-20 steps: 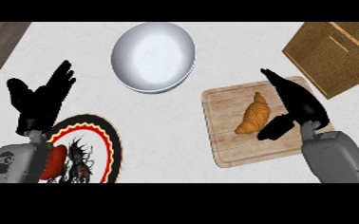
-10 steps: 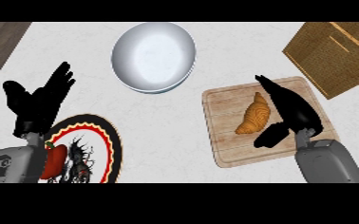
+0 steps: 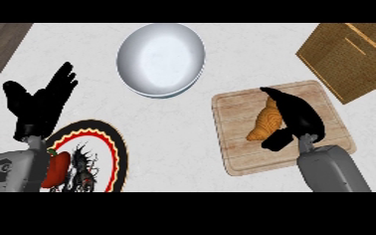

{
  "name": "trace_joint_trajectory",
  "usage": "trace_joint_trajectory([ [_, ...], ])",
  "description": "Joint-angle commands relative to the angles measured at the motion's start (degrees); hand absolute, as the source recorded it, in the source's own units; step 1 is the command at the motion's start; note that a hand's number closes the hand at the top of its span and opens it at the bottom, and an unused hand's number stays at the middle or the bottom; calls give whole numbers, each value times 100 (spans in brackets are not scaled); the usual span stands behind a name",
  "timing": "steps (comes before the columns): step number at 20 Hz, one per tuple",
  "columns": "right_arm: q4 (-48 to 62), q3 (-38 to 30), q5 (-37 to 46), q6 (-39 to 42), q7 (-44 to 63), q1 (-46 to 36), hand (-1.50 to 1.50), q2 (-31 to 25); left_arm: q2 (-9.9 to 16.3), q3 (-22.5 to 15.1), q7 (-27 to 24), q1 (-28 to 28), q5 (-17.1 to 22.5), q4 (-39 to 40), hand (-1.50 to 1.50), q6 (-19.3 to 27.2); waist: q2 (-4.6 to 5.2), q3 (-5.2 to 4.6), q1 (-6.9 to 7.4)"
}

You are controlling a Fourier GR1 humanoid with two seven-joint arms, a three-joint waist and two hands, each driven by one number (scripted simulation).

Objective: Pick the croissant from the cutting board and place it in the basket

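Pale wooden cutting board, woven basket, glossy white bowl, speckled stone-like counter.

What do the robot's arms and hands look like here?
Both forearms are plain grey, smooth rounded shells: left forearm, right forearm. Each ends in a matte black hand: left hand, right hand. No cables or sleeves show.

The surface is carrying one croissant, one cutting board, one basket, one white bowl, one patterned plate and one red pepper. Two robot hands are showing: left, right.
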Motion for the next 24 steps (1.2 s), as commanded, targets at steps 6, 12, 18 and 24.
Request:
trace_joint_trajectory([
  [6, 686, 321, 692, -45, -340, -173, 150, 336, -129, -28, -20, 24, -197, 70, 0, 34, 2, 1, 4],
  [12, 1651, 28, 930, -361, -13, -972, 150, 796, -162, 13, -167, 222, -117, -89, 0, -71, 13, 2, 76],
  [18, 2345, -799, 1089, -2186, 2325, -2180, 150, 1487, -182, -207, -75, -295, -138, 13, 0, -207, 189, 13, 598],
  [24, 3574, -1003, 916, -3635, 2700, -3403, 150, 1504, -264, -282, -11, -461, -168, 91, 0, -183, 231, 13, 753],
])
